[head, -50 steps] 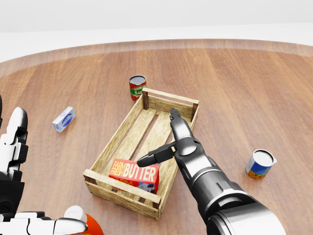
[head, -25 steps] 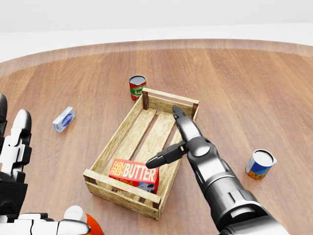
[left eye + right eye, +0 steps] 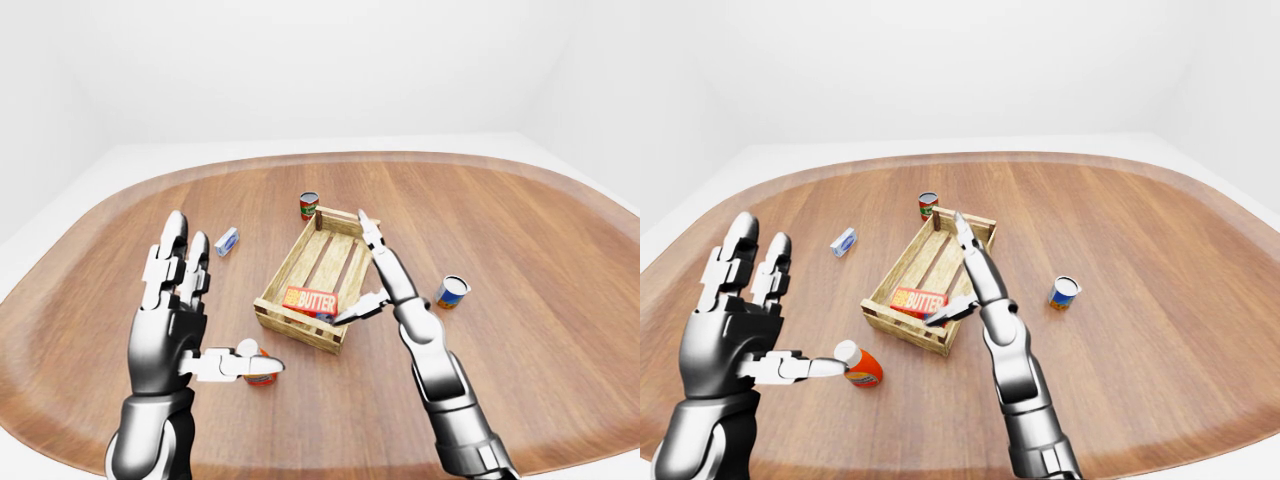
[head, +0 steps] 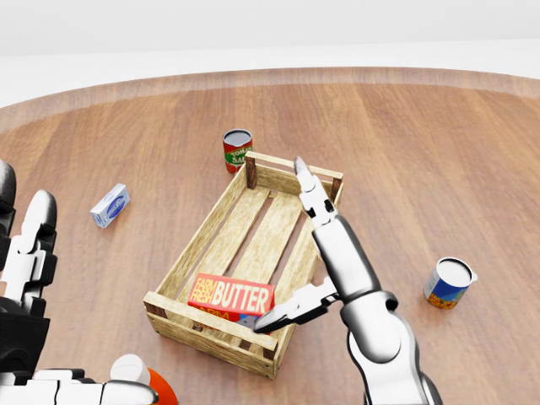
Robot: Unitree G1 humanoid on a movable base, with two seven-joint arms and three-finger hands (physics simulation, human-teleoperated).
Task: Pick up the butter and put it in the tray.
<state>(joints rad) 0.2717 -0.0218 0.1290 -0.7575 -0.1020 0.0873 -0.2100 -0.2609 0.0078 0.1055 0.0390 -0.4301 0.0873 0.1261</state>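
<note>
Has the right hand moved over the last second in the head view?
Yes. The right hand has lifted and pulled back toward the view's lower right, its thumb tip now above the tray's near right corner.

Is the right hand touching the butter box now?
Cannot tell. In the head view the right hand is open above the tray; its thumb tip overlaps the butter box edge, hiding any gap.

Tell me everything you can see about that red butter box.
The butter is a flat, rectangular red carton with BUTTER in large white letters and smaller yellow words beside it. It lies inside the wooden tray, at the end nearest the bottom of the head view, label up and tipped toward the camera, against the tray's end wall. The right hand hangs open over the tray, its thumb tip close to the carton's right corner; whether it touches is unclear.
</note>
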